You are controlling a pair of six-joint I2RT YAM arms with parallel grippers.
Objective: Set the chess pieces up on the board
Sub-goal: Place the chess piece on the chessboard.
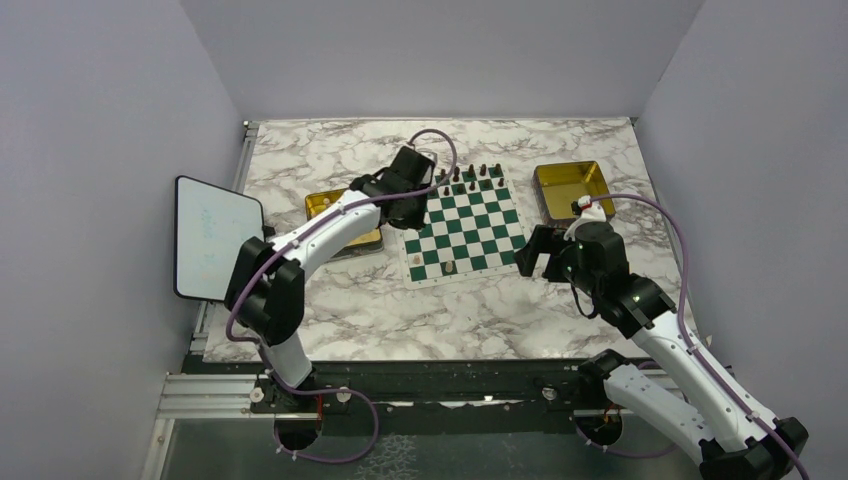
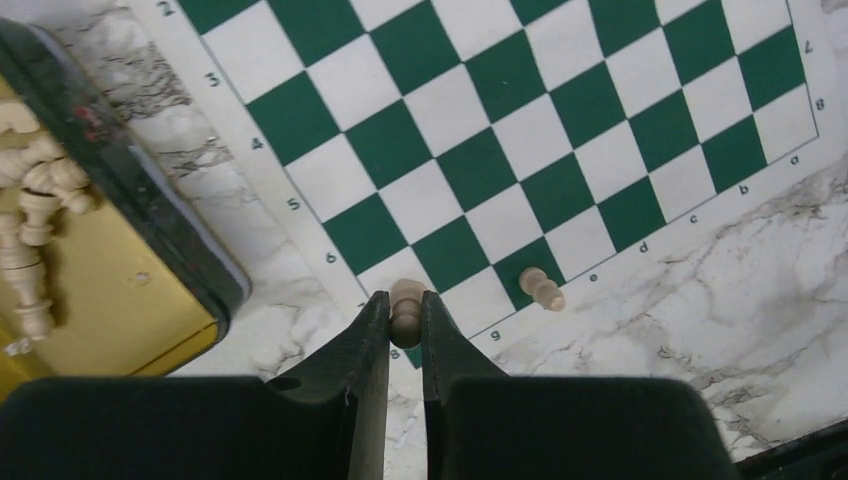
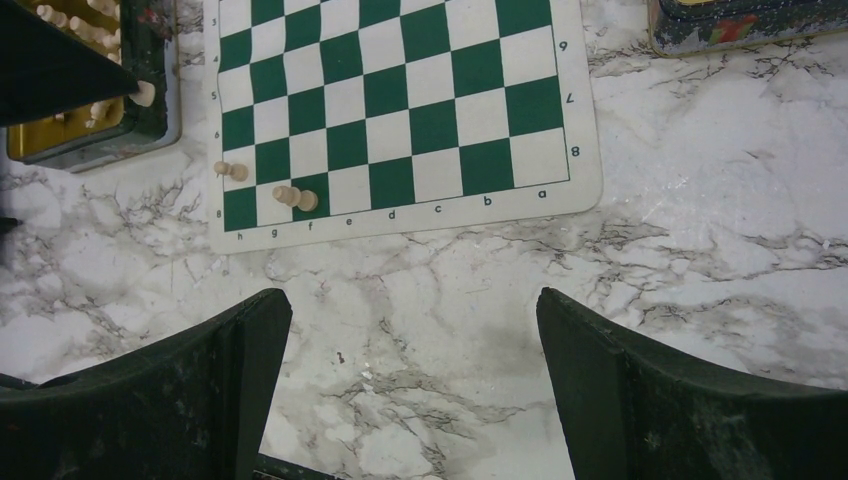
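Observation:
The green and white board [image 1: 478, 215] lies mid-table. My left gripper [image 1: 414, 212] is shut on a cream pawn [image 2: 406, 310] and holds it above the board's left edge, near the corner by rows 7 and 8. The board [image 2: 520, 130] fills the left wrist view. Two cream pawns stand at the near-left corner, one [image 3: 231, 171] on the h file and one [image 3: 295, 197] beside it. The second also shows in the left wrist view [image 2: 541, 289]. My right gripper [image 3: 415, 310] is open and empty over the marble near the board's near-right corner [image 1: 533, 262].
A gold tray [image 2: 150, 290] left of the board holds several cream pieces [image 2: 30, 230]. A second gold tray [image 1: 573, 188] stands right of the board. Dark pieces [image 1: 470, 178] line the board's far rows. A white tablet [image 1: 215, 237] lies at the table's left edge.

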